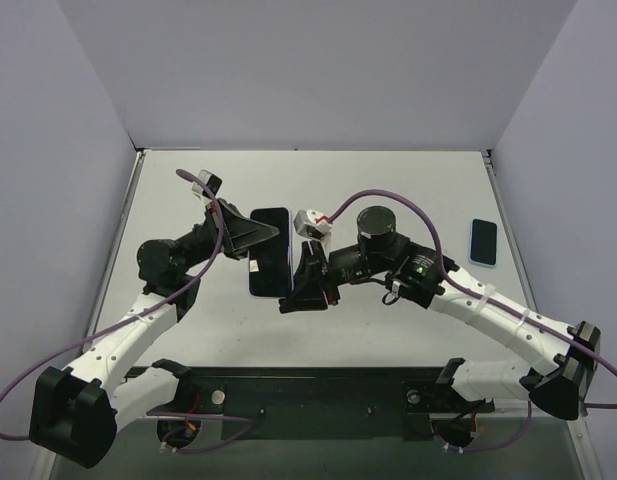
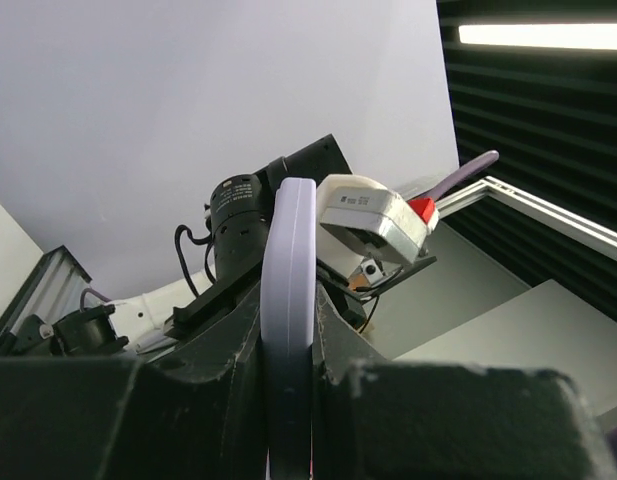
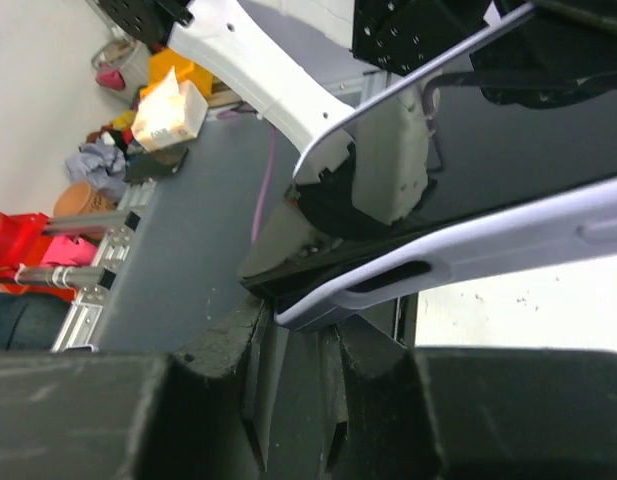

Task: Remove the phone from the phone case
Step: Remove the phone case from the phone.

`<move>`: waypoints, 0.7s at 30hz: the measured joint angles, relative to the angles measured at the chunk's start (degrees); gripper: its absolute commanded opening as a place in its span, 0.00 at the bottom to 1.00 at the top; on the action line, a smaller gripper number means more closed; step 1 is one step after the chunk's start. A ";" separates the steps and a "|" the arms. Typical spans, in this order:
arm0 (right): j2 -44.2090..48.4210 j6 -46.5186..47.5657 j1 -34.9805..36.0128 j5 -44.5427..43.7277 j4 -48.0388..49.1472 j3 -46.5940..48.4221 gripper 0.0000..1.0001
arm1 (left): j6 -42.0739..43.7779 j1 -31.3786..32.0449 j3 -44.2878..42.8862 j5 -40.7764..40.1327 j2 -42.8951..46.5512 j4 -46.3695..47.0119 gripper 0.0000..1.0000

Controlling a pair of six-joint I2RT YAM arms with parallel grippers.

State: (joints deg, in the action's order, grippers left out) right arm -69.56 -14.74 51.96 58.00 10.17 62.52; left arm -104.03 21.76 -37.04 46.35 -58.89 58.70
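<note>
The left pincer (image 2: pixel 288 352) grips a lavender phone case (image 2: pixel 290 290) edge-on. Just behind it sits the other arm's white camera (image 2: pixel 373 215).

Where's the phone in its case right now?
Top view: the cased phone is near the middle of the table, gripped between the left gripper and right gripper.

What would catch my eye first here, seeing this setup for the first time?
The left tool and the right tool meet mid-table, each clamped on an opposite edge of a lavender phone case with the dark-screened phone inside. Off to the right, a second, blue-rimmed phone lies alone on the white table.
</note>
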 measured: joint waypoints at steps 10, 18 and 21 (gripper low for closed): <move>-0.55 4.90 1.70 -10.23 -6.67 0.76 0.00 | -0.42 0.76 3.15 -5.07 0.76 -3.28 0.00; 6.71 -9.70 3.37 -30.27 7.65 -11.72 0.37 | 10.51 1.49 6.69 -21.44 10.51 -19.69 0.00; 6.84 -17.70 3.32 -32.04 16.85 -16.98 0.54 | 16.70 2.34 6.69 -27.10 17.03 -26.95 0.00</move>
State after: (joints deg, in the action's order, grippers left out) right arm -62.72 -32.45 55.29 25.96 27.03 45.54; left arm -87.33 24.10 -30.35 19.25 -41.87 31.75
